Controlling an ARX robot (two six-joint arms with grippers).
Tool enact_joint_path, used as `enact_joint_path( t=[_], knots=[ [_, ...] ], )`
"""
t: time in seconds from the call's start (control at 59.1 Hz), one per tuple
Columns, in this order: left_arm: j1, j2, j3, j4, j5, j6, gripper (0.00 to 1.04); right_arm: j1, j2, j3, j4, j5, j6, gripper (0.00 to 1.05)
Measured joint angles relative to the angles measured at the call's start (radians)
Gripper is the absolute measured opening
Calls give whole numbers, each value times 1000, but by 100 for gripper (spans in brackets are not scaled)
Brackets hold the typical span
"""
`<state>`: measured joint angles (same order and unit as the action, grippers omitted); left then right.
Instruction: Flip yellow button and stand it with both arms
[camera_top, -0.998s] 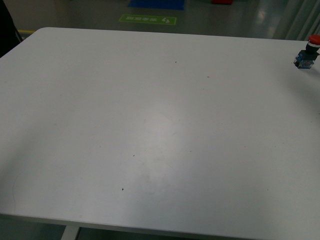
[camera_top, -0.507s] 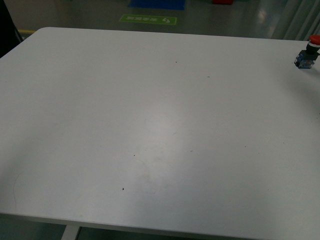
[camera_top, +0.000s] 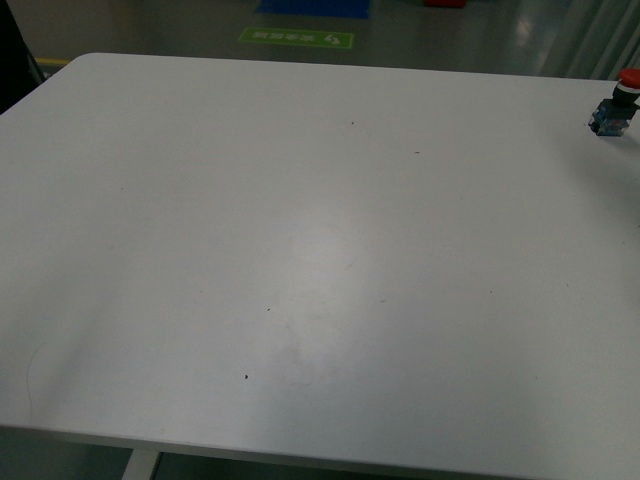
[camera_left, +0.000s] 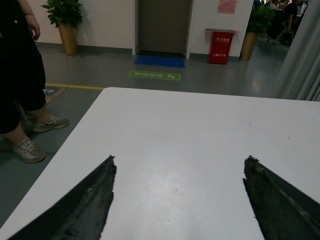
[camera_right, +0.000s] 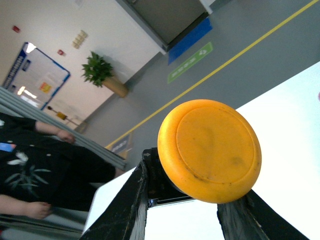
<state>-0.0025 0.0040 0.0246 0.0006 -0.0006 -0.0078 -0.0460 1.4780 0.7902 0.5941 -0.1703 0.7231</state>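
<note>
Partway through, by the look of it: the yellow button (camera_right: 210, 150) is picked up, but it isn't standing on the bench (camera_top: 300, 250) yet, and whether the flip is done can't be read from here. Over on the left, the left end effector (camera_left: 180, 161) hangs above the bench with fingers spread wide, nothing between them, touching nothing. On the right, the right end effector (camera_right: 187, 195) is clamped on the yellow button's black collar, cap facing the wrist camera, clear of the surface. Out at two o'clock on the bench sits the red-capped switch (camera_top: 615, 105), untouched.
</note>
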Motion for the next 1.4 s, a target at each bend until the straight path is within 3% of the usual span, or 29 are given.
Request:
enact_joint_path(
  t=[0.135, 0.287, 0.44, 0.727, 0.998, 1.404],
  knots=[
    [0, 0, 0, 0, 0, 1, 100, -17, 47, -12, 30, 79, -175, 32],
    [0, 0, 0, 0, 0, 2, 98, -24, 117, -40, 129, 179, -467, 32],
    [0, 0, 0, 0, 0, 2, 98, -24, 198, -45, 194, 216, -697, 32],
    [0, 0, 0, 0, 0, 2, 98, -42, 363, -15, 268, 287, -983, 31],
    [0, 0, 0, 0, 0, 2, 98, -43, 428, 47, 249, 336, -1094, 31],
    [0, 0, 0, 0, 0, 2, 98, -48, 575, 170, 128, 394, -1044, 31]
  ],
)
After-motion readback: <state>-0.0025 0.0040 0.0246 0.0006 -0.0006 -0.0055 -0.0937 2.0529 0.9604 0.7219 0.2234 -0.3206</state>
